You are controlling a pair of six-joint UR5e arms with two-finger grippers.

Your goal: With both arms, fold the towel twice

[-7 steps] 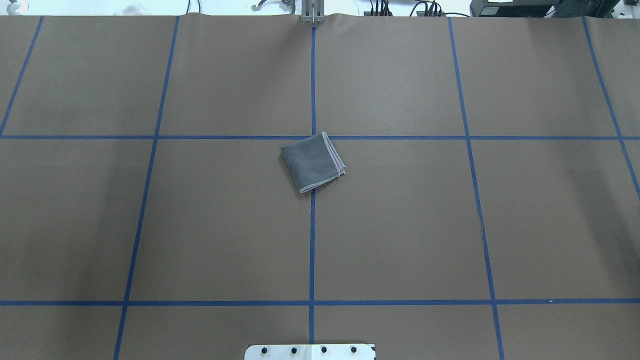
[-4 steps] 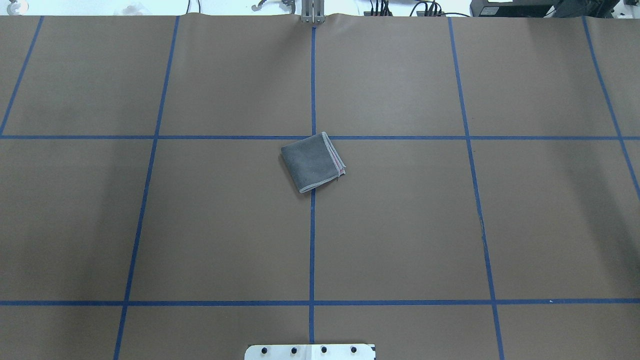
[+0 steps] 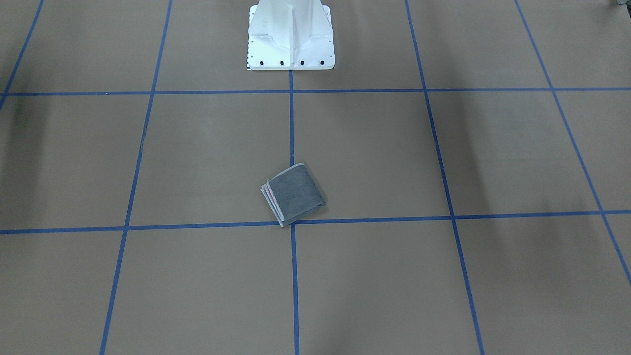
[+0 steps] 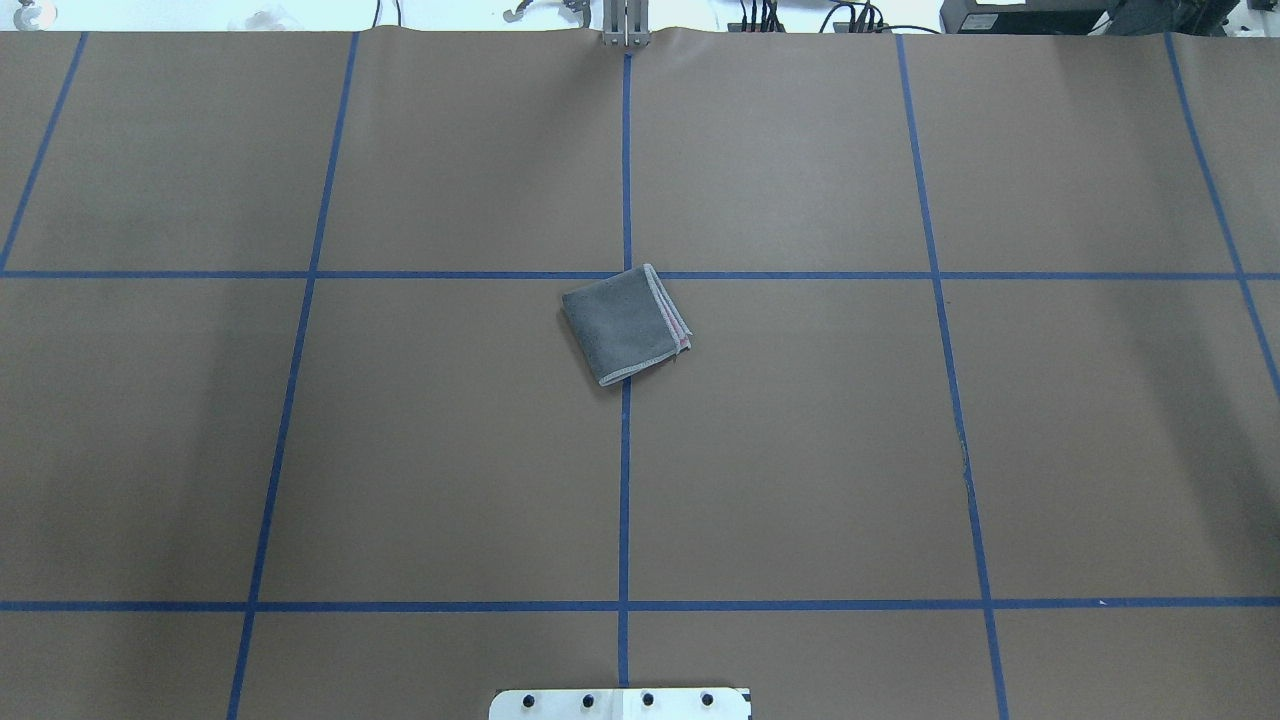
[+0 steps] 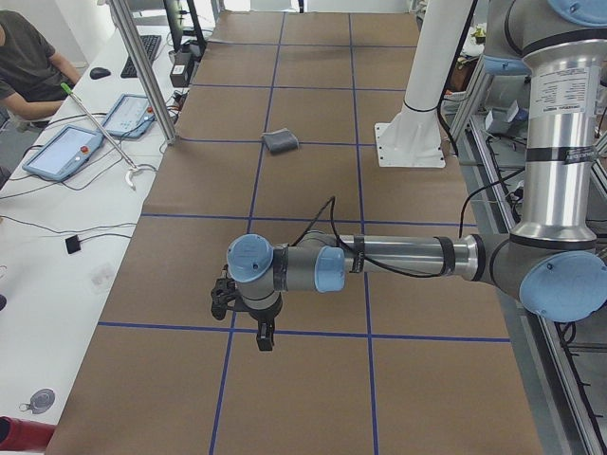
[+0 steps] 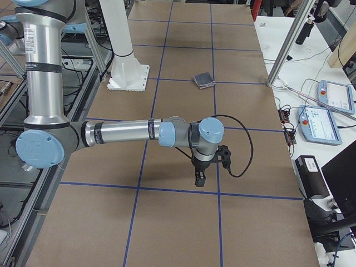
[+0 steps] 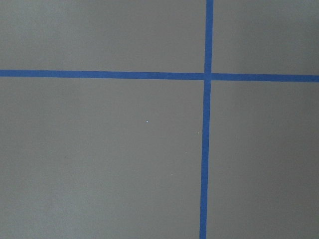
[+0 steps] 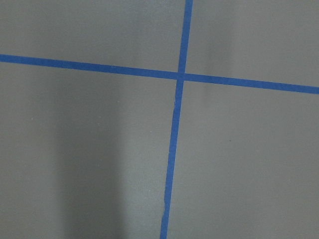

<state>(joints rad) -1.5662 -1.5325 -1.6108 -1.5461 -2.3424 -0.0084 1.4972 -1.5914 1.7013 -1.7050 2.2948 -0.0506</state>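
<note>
Nothing has moved: the towel (image 4: 625, 325) stays folded small at the middle of the surface (image 4: 800, 450). The left fingers (image 5: 265, 338) and right fingers (image 6: 199, 179) hang well apart from it; whether they are released or clenched I cannot tell. The folding looks finished.

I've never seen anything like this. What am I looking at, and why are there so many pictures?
This is one robot: two jointed metal arms on a white post. Six cameras show the same moment. Two look down on the brown table, one from behind the robot, one facing it. Two stand at the table's ends: one shows the left arm, the other the right arm, both stretched low over the table, away from the towel. The left claw and right claw hold nothing; whether they are open or shut I cannot tell. Two cameras ride on the wrists and see only table and blue tape. The towel lies folded, grey side out, in the middle.
</note>
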